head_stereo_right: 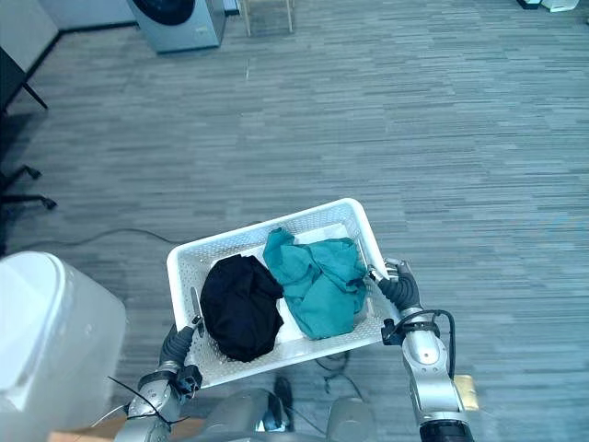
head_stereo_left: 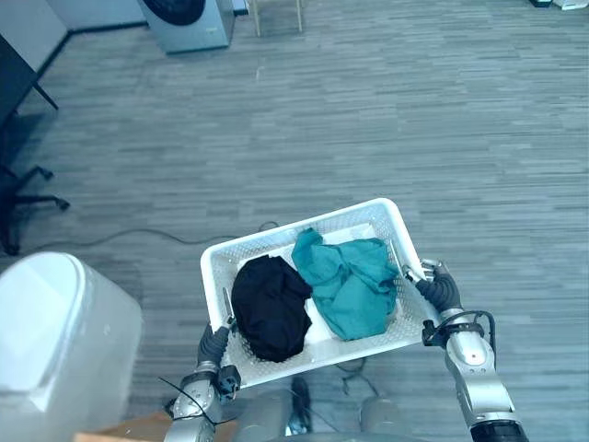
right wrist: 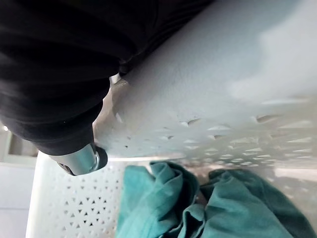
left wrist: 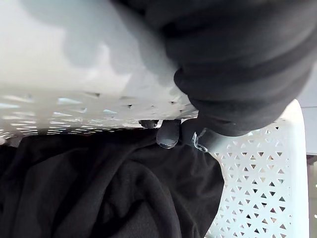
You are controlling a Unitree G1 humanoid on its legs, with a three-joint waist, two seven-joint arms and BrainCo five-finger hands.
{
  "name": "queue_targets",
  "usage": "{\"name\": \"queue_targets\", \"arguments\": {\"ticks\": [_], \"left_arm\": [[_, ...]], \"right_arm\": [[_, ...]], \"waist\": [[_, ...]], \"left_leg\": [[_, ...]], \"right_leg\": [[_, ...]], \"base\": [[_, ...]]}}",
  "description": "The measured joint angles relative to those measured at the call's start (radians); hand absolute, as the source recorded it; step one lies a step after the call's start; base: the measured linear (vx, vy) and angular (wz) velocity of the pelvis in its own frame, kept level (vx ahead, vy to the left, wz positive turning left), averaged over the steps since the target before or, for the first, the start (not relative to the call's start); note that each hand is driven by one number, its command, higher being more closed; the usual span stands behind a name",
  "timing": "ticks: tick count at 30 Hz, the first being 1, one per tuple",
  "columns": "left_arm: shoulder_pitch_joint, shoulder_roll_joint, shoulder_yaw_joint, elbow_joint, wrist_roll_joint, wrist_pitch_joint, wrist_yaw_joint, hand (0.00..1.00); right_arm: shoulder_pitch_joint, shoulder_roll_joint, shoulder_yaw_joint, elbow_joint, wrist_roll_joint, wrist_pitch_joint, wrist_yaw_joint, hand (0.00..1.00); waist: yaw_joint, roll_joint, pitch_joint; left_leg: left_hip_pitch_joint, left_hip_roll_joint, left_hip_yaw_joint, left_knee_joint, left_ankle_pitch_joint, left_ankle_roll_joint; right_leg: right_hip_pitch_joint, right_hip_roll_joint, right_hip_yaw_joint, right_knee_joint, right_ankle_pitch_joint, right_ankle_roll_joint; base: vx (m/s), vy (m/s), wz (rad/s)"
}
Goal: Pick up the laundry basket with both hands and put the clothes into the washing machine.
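1. The left hand (head_stereo_left: 213, 343) is closed on one short end of the basket (head_stereo_left: 213, 267). Its palm is outside the wall, and a finger (left wrist: 168, 135) comes over the rim and presses on the inner side.
2. The right hand (head_stereo_left: 442, 290) is closed in the same way on the opposite short end. In the right wrist view a finger (right wrist: 81, 161) hooks over the rim there.
3. The white basket hangs between the two hands, above the grey floor (head_stereo_left: 414, 120). The right hand's end is a little farther from the robot than the left hand's end.
4. Just inside the left hand's grip lies a black cloth (head_stereo_left: 271, 304), crumpled in a heap and touching the wall at that end.
5. Just inside the right hand's grip lies a teal cloth (head_stereo_left: 354, 285), also crumpled. It touches the black cloth in the middle of the basket.
6. Outward from the left hand, on its outer side, a pale bin (head_stereo_left: 55, 331) stands near on the floor.
7. The washer (head_stereo_left: 189, 23) stands far ahead of the left hand, well apart from the basket, across the floor.
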Motion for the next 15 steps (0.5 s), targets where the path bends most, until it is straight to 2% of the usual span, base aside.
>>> {"name": "queue_targets", "arguments": {"ticks": [2,3,4,6,7,8,9,10,11,12,13,14,15], "left_arm": [[0.000,0.022,-0.010,0.000,0.000,0.000,0.001,1.00],[0.000,0.034,-0.012,0.001,0.000,0.000,0.002,1.00],[-0.001,0.041,-0.013,0.001,0.000,0.000,0.004,1.00],[-0.021,0.056,-0.026,0.001,0.000,0.001,0.005,1.00],[-0.043,0.068,-0.048,0.000,0.000,0.001,0.005,1.00],[-0.057,0.072,-0.064,-0.002,0.000,0.003,0.002,1.00],[-0.061,0.073,-0.068,-0.004,0.000,0.003,0.000,1.00],[-0.065,0.066,-0.076,-0.003,0.000,0.006,0.000,1.00],[-0.069,0.049,-0.092,-0.006,0.001,0.013,0.000,1.00],[-0.073,0.049,-0.098,-0.010,0.001,0.015,-0.002,1.00],[-0.086,0.041,-0.117,-0.010,0.001,0.028,-0.001,1.00],[-0.082,0.027,-0.122,-0.011,0.001,0.034,-0.001,1.00],[-0.077,0.022,-0.124,-0.012,0.001,0.036,-0.002,1.00]], "right_arm": [[0.012,0.010,-0.001,0.033,0.000,-0.001,0.001,1.00],[0.019,0.024,-0.001,0.041,0.000,0.000,0.001,1.00],[0.018,0.031,-0.002,0.040,0.000,-0.002,0.001,1.00],[0.021,0.051,-0.025,0.023,0.000,-0.003,0.001,1.00],[0.044,0.076,-0.056,0.000,0.001,-0.003,0.000,1.00],[0.072,0.100,-0.085,-0.030,0.001,-0.001,-0.001,1.00],[0.083,0.110,-0.087,-0.043,0.001,-0.001,-0.001,1.00],[0.099,0.115,-0.093,-0.061,0.001,-0.001,-0.004,1.00],[0.106,0.106,-0.114,-0.068,0.001,0.002,-0.009,1.00],[0.116,0.107,-0.125,-0.080,0.001,0.007,-0.009,1.00],[0.140,0.093,-0.136,-0.117,0.002,0.018,-0.013,1.00],[0.160,0.080,-0.136,-0.147,0.002,0.028,-0.017,1.00],[0.173,0.072,-0.136,-0.165,0.002,0.029,-0.018,1.00]], "waist": [[-0.013,0.002,0.004],[-0.023,0.005,0.006],[-0.027,0.004,0.007],[-0.033,-0.003,0.017],[-0.037,-0.013,0.023],[-0.046,-0.013,0.023],[-0.047,-0.016,0.022],[-0.055,-0.013,0.021],[-0.057,0.020,0.014],[-0.058,0.019,0.014],[-0.068,0.018,0.014],[-0.080,0.028,0.016],[-0.081,0.034,0.015]], "left_leg": [[0.095,-0.014,-0.007,-0.041,-0.018,0.018],[0.142,-0.008,-0.010,-0.074,-0.018,0.017],[0.162,-0.005,-0.011,-0.096,-0.018,0.017],[0.217,0.000,-0.019,-0.152,-0.030,-0.002],[0.253,0.002,-0.033,-0.180,-0.048,-0.012],[0.289,0.014,-0.035,-0.206,-0.083,-0.022],[0.309,0.017,-0.033,-0.219,-0.098,-0.031],[0.345,0.029,-0.039,-0.239,-0.111,-0.049],[0.351,0.065,-0.038,-0.222,-0.114,-0.073],[0.348,0.068,-0.039,-0.189,-0.108,-0.084],[0.327,0.075,-0.036,-0.079,-0.096,-0.104],[0.279,0.102,-0.031,0.100,-0.061,-0.156],[0.251,0.120,-0.032,0.204,-0.022,-0.180]], "right_leg": [[-0.066,-0.007,-0.045,0.164,-0.014,0.008],[-0.120,-0.006,-0.096,0.185,-0.040,-0.004],[-0.153,-0.003,-0.120,0.180,-0.050,-0.010],[-0.230,0.014,-0.181,0.079,-0.067,0.014],[-0.255,0.024,-0.229,-0.064,-0.062,0.025],[-0.249,0.045,-0.285,-0.291,-0.025,0.059],[-0.237,0.058,-0.310,-0.414,0.006,0.068],[-0.213,0.089,-0.326,-0.537,0.124,0.010],[-0.209,0.114,-0.336,-0.502,0.088,-0.006],[-0.211,0.112,-0.333,-0.474,0.056,-0.021],[-0.199,0.087,-0.351,-0.424,0.027,-0.021],[-0.166,0.080,-0.371,-0.384,0.018,-0.017],[-0.136,0.082,-0.379,-0.380,0.006,-0.014]], "base": [[0.40,0.165,0.13],[0.45,0.118,0.02],[0.38,0.076,-0.09],[0.34,0.029,-0.07],[0.40,-0.016,0.10],[0.44,-0.041,0.09],[0.58,-0.064,0.04],[0.62,-0.077,-0.12],[0.54,-0.080,-0.10],[0.56,-0.122,0.05],[0.56,-0.147,0.25],[0.57,-0.157,0.27],[0.60,-0.154,0.09]]}}
